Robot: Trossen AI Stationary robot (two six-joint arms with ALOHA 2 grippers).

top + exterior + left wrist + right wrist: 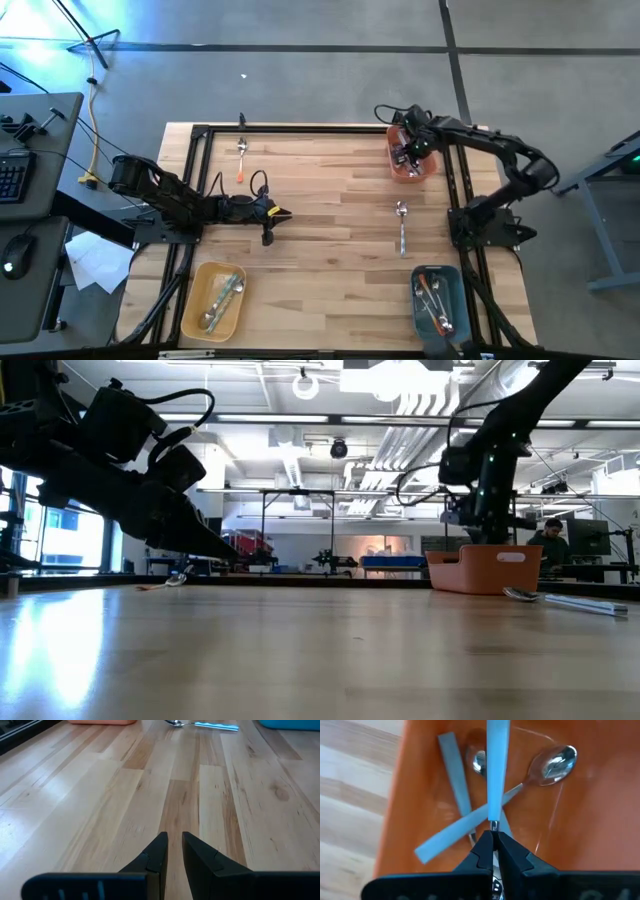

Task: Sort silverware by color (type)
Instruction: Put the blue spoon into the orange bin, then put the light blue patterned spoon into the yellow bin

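While the high view hides it, the right pincer (pixel 494 839) visibly grips a blue-handled utensil (pixel 497 770) over the orange bin (pixel 580 820).

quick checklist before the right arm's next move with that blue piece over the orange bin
1. Right gripper shut on the blue piece: ok, jaws pinch its metal neck.
2. Piece clear of the orange bin: cannot tell; it hangs over three other blue-handled pieces inside, gap unclear.
3. Blue bin ready to receive: ok, at the near right corner, already holding silverware.
4. Path from orange bin to blue bin: not ok, a blue-handled spoon lies on the table between them; pass above it.
5. Left gripper out of the way: ok, low at mid-table, holding nothing.
6. Loose piece at the far left: ok, well away from the path.
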